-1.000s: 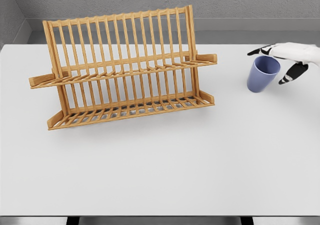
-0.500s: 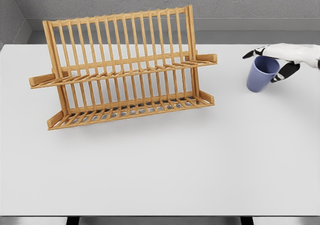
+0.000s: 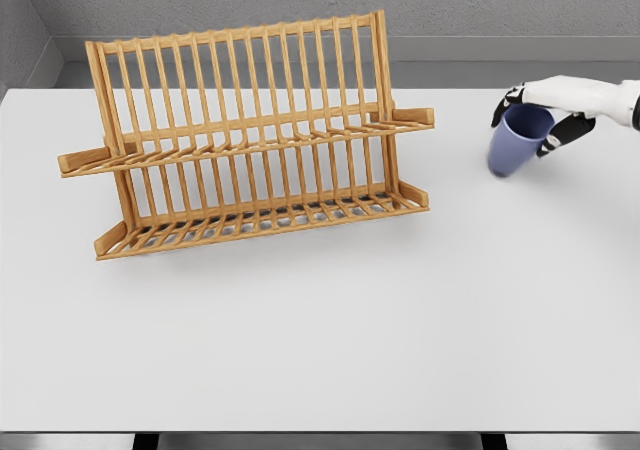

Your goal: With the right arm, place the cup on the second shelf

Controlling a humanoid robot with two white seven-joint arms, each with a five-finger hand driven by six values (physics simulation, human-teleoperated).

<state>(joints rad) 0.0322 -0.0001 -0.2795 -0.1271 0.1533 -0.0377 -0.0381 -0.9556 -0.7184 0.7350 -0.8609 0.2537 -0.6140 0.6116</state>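
- Head view: the right hand (image 3: 535,120) is seen at the 2 o'clock edge of the picture, its white arm entering from the right.
- The blue cup (image 3: 515,140) is grasped by that hand at its rim, dark fingertips (image 3: 556,137) curled around the upper part.
- The cup is tilted, its open mouth leaning up and toward the right, its base pointing down-left.
- Whether the base touches the white desk (image 3: 330,320) cannot be told.
- The wooden dish rack (image 3: 245,135) is found at 10 o'clock on the desk, well apart from the cup.
- Two slatted shelves are shown on the rack, an upper one (image 3: 250,142) and a lower one (image 3: 265,220), with an upright slatted back behind them.
- The cup is placed at 3 o'clock of the rack.
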